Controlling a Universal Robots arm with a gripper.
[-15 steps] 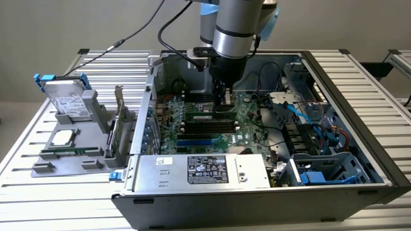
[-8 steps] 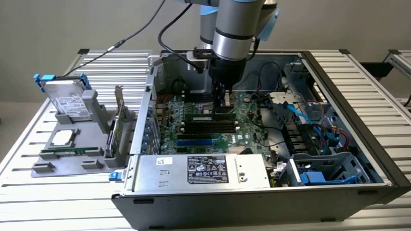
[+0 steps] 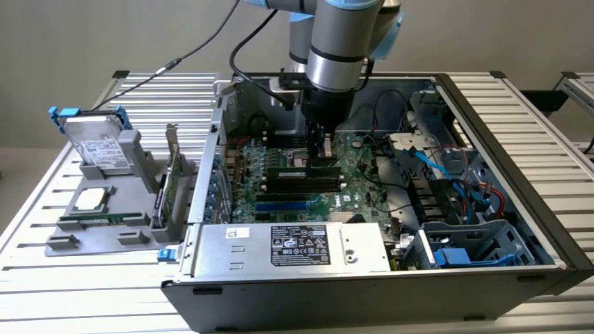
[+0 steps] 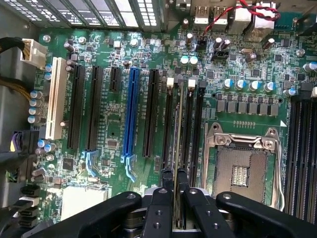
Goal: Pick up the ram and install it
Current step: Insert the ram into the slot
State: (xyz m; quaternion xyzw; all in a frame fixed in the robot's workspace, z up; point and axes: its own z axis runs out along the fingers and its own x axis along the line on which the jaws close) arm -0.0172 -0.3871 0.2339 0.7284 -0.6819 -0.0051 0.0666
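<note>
My gripper (image 4: 175, 182) reaches down into the open computer case and is shut on the ram (image 4: 177, 134). In the wrist view the ram is a thin stick seen edge-on between the two black fingers (image 4: 164, 194). It runs in line with the black memory slots (image 4: 168, 124) next to the CPU socket (image 4: 242, 166). I cannot tell whether it is seated in a slot or just above one. From the exterior view, the gripper (image 3: 324, 154) holds the ram (image 3: 322, 165) upright over the slots in the middle of the green motherboard (image 3: 357, 191).
The case walls (image 3: 209, 160) surround the board. A grey power supply (image 3: 297, 247) sits at its front, and blue cables (image 3: 446, 174) and drive cages lie toward the exterior view's right. A blue expansion slot (image 4: 131, 114) and a white one (image 4: 53, 99) lie beside the memory slots. Outside the case, a grey fixture holds a hard drive (image 3: 97, 146) and a green card (image 3: 172, 174).
</note>
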